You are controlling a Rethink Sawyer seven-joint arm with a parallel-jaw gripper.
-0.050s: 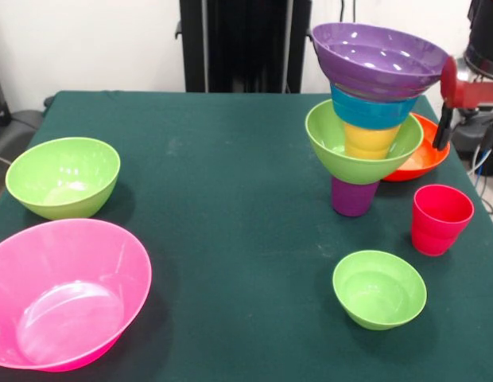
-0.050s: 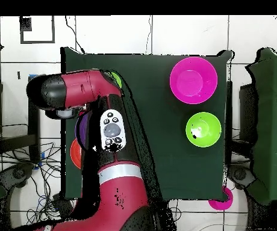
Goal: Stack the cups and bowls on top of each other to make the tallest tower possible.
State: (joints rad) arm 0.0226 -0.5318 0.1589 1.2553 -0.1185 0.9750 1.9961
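Observation:
The tower stands at the right of the front view: a purple cup as base, then a lime green bowl, a yellow cup, a blue bowl and a wide purple bowl on top. An orange-red bowl lies behind it. A red cup and a small green bowl stand in front. My gripper hangs just right of the tower, over the red cup; its state does not show. From overhead the arm covers the tower.
A green bowl and a large hot pink bowl sit at the left of the green table. In the overhead view they are the pink bowl and the green bowl, at the right.

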